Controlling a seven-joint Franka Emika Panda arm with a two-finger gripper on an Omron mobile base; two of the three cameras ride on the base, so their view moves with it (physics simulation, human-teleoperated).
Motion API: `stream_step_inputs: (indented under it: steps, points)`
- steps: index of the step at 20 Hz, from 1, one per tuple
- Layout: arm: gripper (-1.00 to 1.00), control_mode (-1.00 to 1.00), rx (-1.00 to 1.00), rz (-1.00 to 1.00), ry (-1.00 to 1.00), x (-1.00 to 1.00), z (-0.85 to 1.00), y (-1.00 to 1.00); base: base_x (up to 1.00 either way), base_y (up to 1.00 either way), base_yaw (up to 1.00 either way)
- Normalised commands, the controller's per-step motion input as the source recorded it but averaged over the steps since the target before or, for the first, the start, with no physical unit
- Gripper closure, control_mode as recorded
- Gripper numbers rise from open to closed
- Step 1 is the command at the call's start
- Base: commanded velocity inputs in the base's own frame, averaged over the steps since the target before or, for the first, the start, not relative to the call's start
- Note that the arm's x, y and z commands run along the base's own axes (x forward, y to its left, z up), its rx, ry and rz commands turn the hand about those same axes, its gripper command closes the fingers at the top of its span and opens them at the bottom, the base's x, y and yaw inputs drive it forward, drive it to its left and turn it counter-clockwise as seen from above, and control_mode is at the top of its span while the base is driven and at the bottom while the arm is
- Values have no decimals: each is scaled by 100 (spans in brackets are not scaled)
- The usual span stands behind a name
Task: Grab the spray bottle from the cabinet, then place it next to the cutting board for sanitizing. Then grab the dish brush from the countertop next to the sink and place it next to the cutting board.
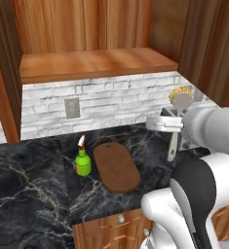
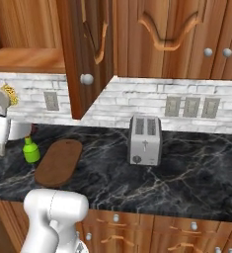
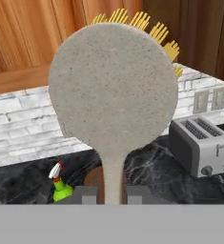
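Observation:
My gripper (image 1: 173, 124) is shut on the thin pale handle of the dish brush (image 1: 179, 104), which it holds upright above the countertop (image 1: 33, 180), yellow bristles pointing away. In the hand view the brush's round grey head (image 3: 114, 86) is close up, with the handle running down between my fingertips (image 3: 87, 194). The green spray bottle (image 1: 83, 162) stands on the black marble just left of the dark brown cutting board (image 1: 116, 167). The brush hangs to the right of the board. Above, the cabinet (image 1: 94, 63) is open with a bare shelf. From the right, the brush (image 2: 5, 96) sits above the bottle (image 2: 31, 150) and board (image 2: 58, 161).
A silver toaster (image 2: 145, 140) stands on the countertop right of the cutting board. The open cabinet door (image 2: 85, 54) juts out above the counter. Wall outlets (image 1: 72, 108) sit on the white brick backsplash. Drawers with knobs (image 2: 116, 217) run below the counter edge.

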Motion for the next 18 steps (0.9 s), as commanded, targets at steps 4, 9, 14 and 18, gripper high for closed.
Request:
stream_step_inputs:
  steps: [4,9,14,18]
  points:
    - [100,-100,2,0,41,59,-35,0,0,0,0]
    - [100,-100,-6,0,28,69,-72,3,0,0,0]
    - [100,-100,-5,1,22,64,-67,0,0,0,0]
    - [100,-100,-5,6,17,51,-71,0,0,0,0]
